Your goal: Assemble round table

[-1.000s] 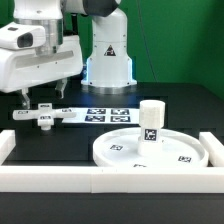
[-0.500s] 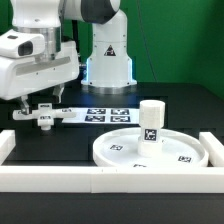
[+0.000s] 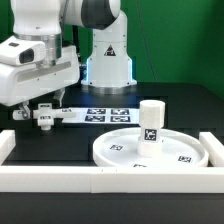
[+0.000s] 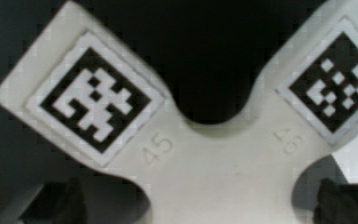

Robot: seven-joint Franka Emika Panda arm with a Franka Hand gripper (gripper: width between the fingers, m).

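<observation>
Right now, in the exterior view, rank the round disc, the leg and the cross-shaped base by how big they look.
1. Round disc: clearly the largest.
2 and 3. Unsure: the leg stands upright nearer the camera, while the cross-shaped base lies flat farther back, so I won't rank those two.

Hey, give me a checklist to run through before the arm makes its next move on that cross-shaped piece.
1. Claw open: ok. Its fingertips stand apart, one on each side of the cross-shaped base.
2. Base centred between the fingertips: ok, roughly, in the wrist view.
3. Fingertips low enough to grip the base: cannot tell.
4. Base lying flat on the table: ok in the exterior view.
5. Leg standing upright on the round disc: ok. Whether it is fastened: cannot tell.
6. Disc and leg well away from the claw: ok.
</observation>
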